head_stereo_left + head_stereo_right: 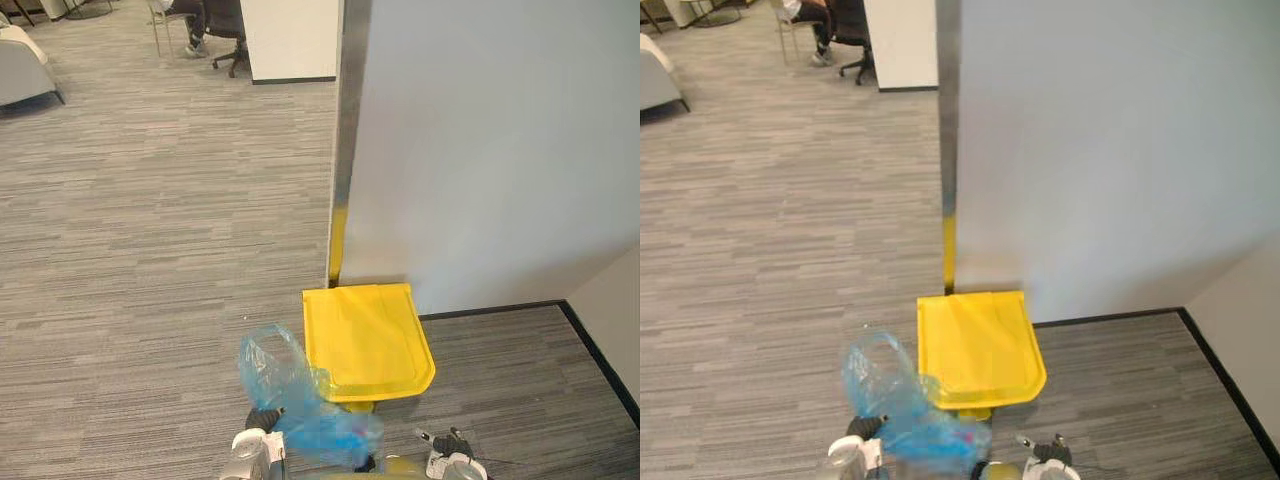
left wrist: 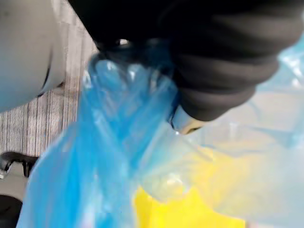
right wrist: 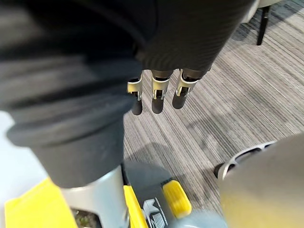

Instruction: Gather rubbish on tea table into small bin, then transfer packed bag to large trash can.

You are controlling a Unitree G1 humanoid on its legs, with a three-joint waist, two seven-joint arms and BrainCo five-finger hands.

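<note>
left hand (image 1: pixel 263 419) grips blue bag (image 1: pixel 298 398) | bag beside yellow trash can (image 1: pixel 368 340)

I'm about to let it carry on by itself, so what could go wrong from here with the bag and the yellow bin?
1. The lid looks shut. If the bag is released now, it would likely drop to the floor beside the bin.
2. The left hand holds the bag at the lid's near corner, so a rising lid could snag the loose plastic.
</note>
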